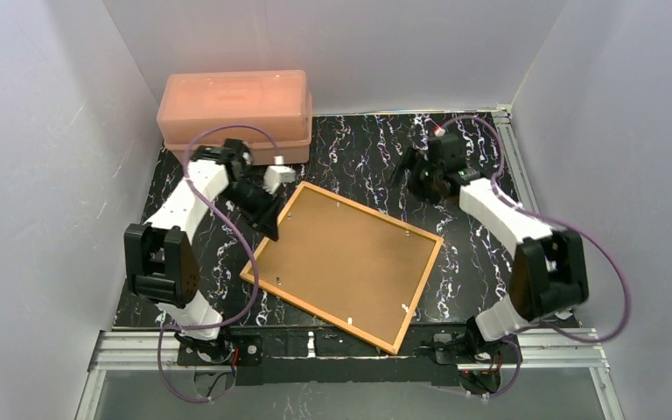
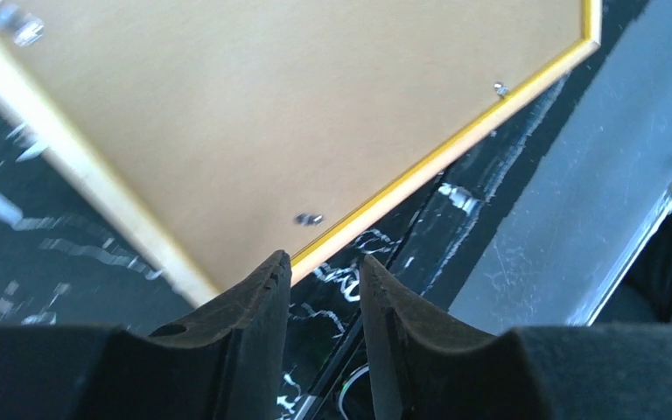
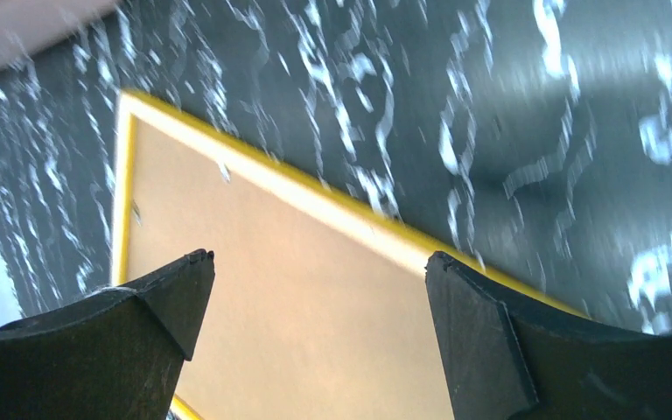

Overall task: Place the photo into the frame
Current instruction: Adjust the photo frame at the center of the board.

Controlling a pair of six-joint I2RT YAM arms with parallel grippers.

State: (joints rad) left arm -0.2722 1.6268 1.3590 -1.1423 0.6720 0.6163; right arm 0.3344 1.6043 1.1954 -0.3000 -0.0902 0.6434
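Note:
The frame (image 1: 420,295) lies face down in the middle of the table, its orange-brown back edge up, with a brown backing board (image 1: 346,262) filling it. The photo is not in view. My left gripper (image 1: 271,226) is at the frame's left edge near the far corner, narrowly open and empty. In the left wrist view the gripper (image 2: 324,260) hovers over black table just off the frame's yellow edge (image 2: 437,157). My right gripper (image 1: 402,171) is beyond the frame's far edge, wide open and empty. In the right wrist view the gripper (image 3: 319,256) looks down on the frame (image 3: 315,194) and the board (image 3: 315,297).
A pink plastic box (image 1: 234,105) stands at the back left, behind the left arm. The table (image 1: 367,157) is black with white marbling. Small metal tabs (image 2: 308,219) sit along the frame's inner edge. A grey rail (image 2: 577,175) runs along the table's near edge. White walls enclose the sides.

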